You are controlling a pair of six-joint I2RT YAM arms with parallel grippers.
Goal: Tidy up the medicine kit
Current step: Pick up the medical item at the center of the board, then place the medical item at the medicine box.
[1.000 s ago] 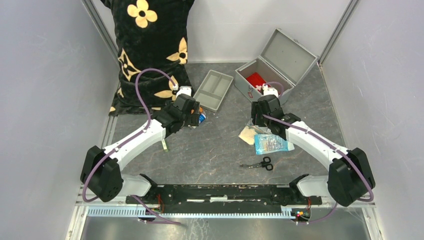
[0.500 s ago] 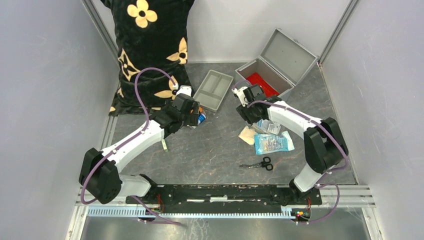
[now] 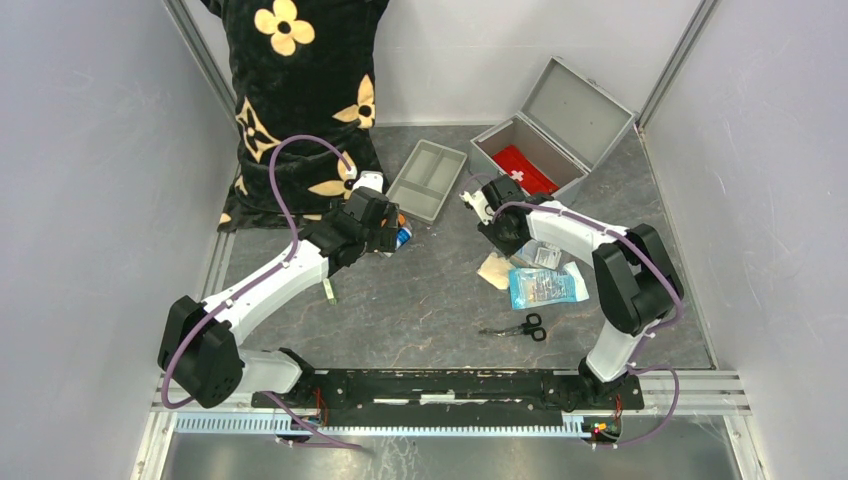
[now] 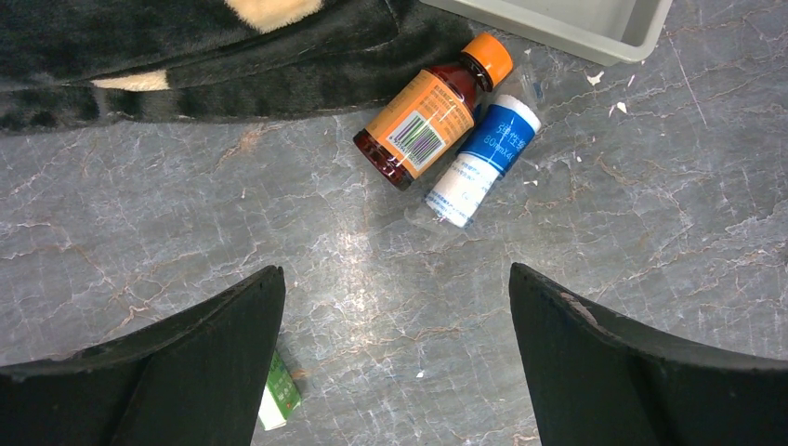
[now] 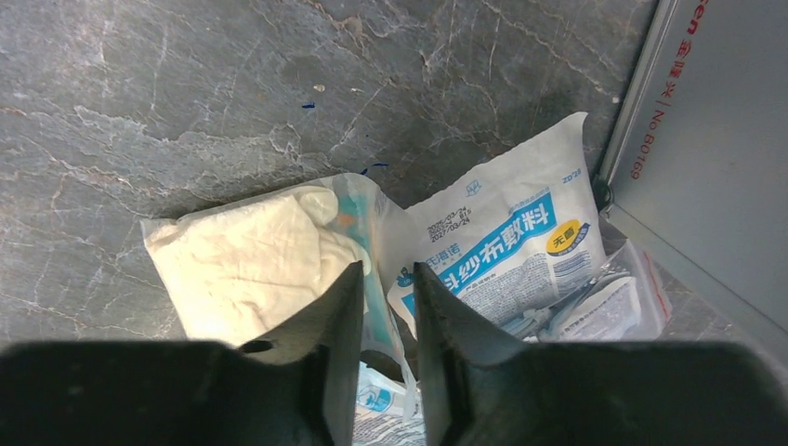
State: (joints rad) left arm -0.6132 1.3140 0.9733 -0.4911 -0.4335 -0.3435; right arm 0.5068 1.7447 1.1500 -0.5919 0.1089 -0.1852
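Though case wall hems the right gripper, tabletop spreads beneath left gripper

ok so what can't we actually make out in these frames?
- Right wrist view: the right pincer sits nearly closed over the glove pack. Its own fingers hide whether it grips the plastic.
- Left wrist view: the green-white box is cut off by a finger, so its label is unreadable.
- Top view: the kit box interior beyond the red pouch is partly hidden by its near wall.
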